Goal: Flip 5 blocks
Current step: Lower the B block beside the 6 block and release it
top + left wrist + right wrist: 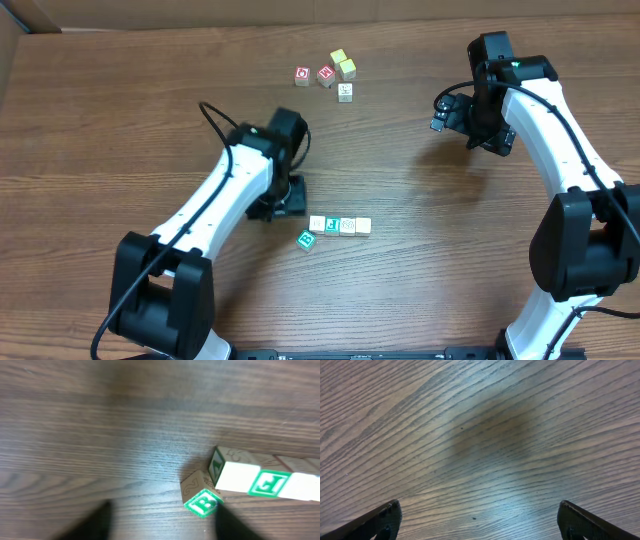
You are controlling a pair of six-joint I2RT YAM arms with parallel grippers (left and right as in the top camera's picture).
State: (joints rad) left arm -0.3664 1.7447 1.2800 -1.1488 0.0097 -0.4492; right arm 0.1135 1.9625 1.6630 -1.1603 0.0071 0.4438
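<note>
Now the left gripper (162, 521) is hovering spread by the skewed B block (202, 502); the right gripper (479, 516) is gaping wide.

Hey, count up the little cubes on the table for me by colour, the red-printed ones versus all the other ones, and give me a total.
Red-printed cubes: 2
Pale cubes with green, yellowish or plain faces: 8
Total: 10
</note>
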